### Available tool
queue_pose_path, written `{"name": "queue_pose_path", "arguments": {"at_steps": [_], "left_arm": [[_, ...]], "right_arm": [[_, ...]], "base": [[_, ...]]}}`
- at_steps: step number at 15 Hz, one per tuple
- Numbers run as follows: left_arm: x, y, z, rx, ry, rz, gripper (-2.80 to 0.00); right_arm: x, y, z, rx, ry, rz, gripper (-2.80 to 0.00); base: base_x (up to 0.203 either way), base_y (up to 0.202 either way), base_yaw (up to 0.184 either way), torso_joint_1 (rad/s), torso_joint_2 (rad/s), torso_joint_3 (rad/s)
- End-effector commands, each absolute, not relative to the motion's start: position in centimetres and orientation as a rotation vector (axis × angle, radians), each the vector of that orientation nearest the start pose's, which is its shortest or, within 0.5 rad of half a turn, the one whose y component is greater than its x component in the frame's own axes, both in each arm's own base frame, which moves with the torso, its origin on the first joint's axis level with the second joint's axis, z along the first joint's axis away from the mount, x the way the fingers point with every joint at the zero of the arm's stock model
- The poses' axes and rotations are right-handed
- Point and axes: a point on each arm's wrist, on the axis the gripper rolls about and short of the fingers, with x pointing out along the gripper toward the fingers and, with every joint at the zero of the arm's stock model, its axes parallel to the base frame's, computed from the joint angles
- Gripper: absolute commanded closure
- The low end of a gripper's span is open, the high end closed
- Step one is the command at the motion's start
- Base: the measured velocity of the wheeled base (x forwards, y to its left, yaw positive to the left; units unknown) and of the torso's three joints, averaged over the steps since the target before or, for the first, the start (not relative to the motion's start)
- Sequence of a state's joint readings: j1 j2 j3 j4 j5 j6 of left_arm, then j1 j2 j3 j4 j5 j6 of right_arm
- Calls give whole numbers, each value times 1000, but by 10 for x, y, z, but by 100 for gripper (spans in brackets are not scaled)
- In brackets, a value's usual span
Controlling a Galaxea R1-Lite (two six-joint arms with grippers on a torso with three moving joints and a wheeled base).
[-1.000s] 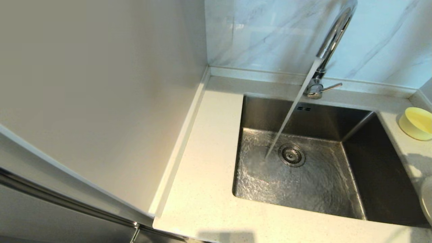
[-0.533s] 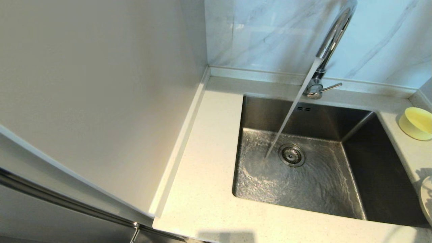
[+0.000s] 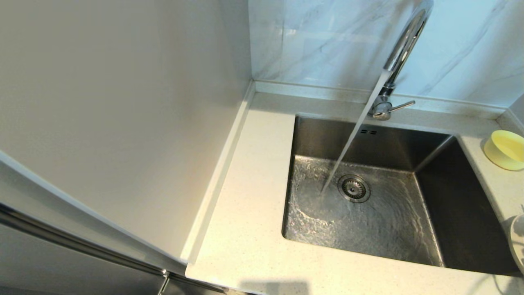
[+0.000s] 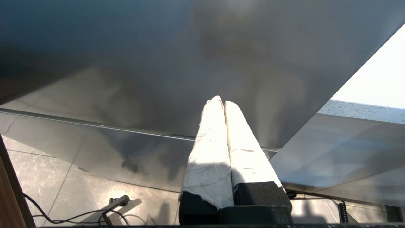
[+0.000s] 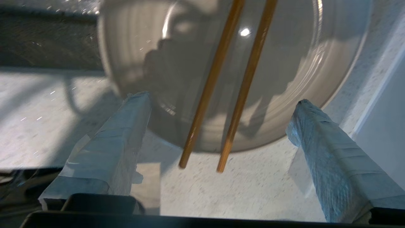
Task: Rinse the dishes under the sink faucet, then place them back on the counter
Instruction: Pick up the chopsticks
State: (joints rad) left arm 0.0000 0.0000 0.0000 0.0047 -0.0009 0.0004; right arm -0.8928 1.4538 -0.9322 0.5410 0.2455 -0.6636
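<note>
Water streams from the chrome faucet into the steel sink, landing beside the drain strainer. The pale-yellow bowl stands on the counter right of the sink. An edge of the off-white plate shows at the head view's right border. In the right wrist view the plate lies on the counter with two brown chopsticks across it, their ends jutting toward me. My right gripper hovers open over those ends, touching nothing. My left gripper is shut and empty, parked low beside a grey panel.
A tall pale cabinet side walls off the counter's left. The grey-veined marble panel rises behind the faucet. The faucet's side lever points right. Bare counter lies left of and in front of the sink.
The shadow on the counter at the right edge has shifted toward the front, over the plate's rim. Water keeps running. Bowl and plate have not moved.
</note>
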Motion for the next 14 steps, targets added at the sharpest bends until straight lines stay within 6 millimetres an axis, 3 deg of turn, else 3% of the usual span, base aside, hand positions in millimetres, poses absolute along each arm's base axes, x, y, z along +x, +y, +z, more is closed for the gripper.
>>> {"name": "queue_pose_path", "arguments": {"at_steps": [1,8,14], "left_arm": [[-23,0,75,0,5,-2,0],[-23,0,75,0,5,-2,0],[-23,0,75,0,5,-2,0]], "right_arm": [[132,-156,176,-32,1020,-261,-280],[136,-158,167,-17,1029,-249,-280],[149,-173,155,-5,1021,-262,-280]], "base": [[0,0,0,0,0,0],[0,0,0,0,0,0],[0,0,0,0,0,0]]}}
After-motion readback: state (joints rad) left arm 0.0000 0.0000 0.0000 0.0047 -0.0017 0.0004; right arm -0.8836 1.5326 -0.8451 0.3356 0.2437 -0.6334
